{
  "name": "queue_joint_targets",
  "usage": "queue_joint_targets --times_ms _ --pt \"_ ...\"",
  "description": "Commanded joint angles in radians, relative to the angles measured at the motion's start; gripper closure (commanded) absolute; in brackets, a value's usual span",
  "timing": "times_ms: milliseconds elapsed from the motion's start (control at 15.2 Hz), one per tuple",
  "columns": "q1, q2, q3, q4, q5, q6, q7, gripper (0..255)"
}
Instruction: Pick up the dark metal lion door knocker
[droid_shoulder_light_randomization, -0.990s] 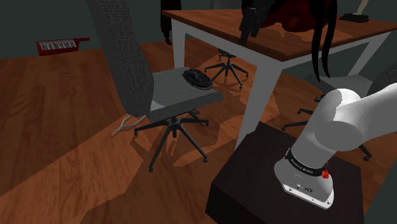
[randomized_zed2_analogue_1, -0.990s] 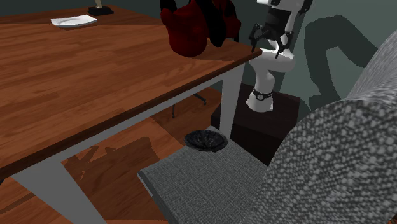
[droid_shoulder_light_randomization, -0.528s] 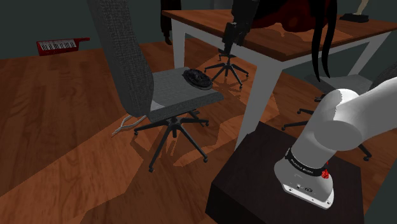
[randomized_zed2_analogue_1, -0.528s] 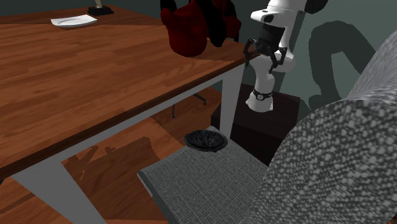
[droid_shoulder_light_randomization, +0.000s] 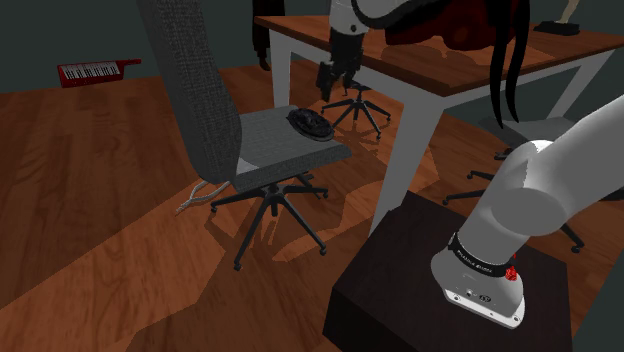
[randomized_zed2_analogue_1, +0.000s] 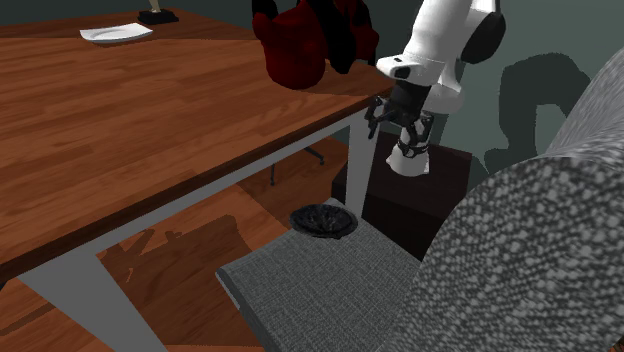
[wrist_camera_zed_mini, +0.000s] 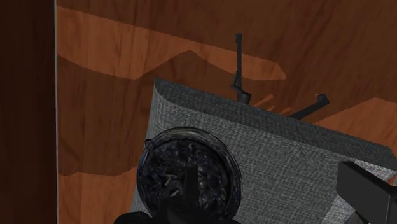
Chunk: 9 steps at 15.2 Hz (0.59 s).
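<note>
Speckled grey chair (droid_shoulder_light_randomization: 270, 145) amid red-brown wood

The chair was grey with a fine light-and-dark speckle and its base was black; the door knocker (droid_shoulder_light_randomization: 311, 123) on its seat was near-black with faint pale flecks. The floor (droid_shoulder_light_randomization: 100, 210) under the chair was red-brown wood with streaked grain. The table (randomized_zed2_analogue_1: 120, 110) beside the chair had a similar red-brown grained top on white legs, and carried a dark red lump (randomized_zed2_analogue_1: 295, 45) and a white plate (randomized_zed2_analogue_1: 115, 34). Beyond the chair lay a red keyboard (droid_shoulder_light_randomization: 95, 71) with white keys. The arm (randomized_zed2_analogue_1: 445, 40) was white, its gripper (randomized_zed2_analogue_1: 398, 125) black, the stand (droid_shoulder_light_randomization: 400, 270) almost black.
</note>
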Motion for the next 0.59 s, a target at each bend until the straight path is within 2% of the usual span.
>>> queue_joint_targets --times_ms 0,528 --pt "-0.01 0.069 0.009 0.014 -0.018 0.059 0.029 0" --pt "-0.046 0.359 0.024 0.145 -0.116 0.225 0.144 0"
